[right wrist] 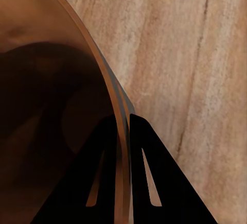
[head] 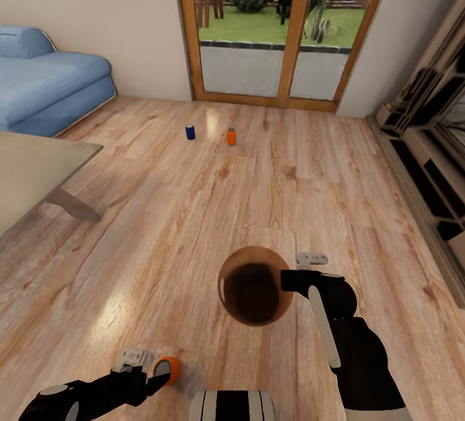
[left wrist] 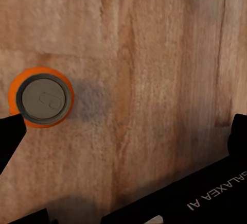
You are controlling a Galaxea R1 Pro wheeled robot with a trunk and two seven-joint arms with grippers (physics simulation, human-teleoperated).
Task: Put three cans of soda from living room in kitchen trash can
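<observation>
Left jaws are open beside an orange can, low near the floor; right jaws are pinching the bin by its rim, holding it mid-air; farther off, a blue can and second orange can are standing apart before the glass doors; sofa sitting far left.

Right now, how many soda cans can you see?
3: a blue can and an orange can on the floor near the glass doors, and another orange one at the left gripper.
</observation>
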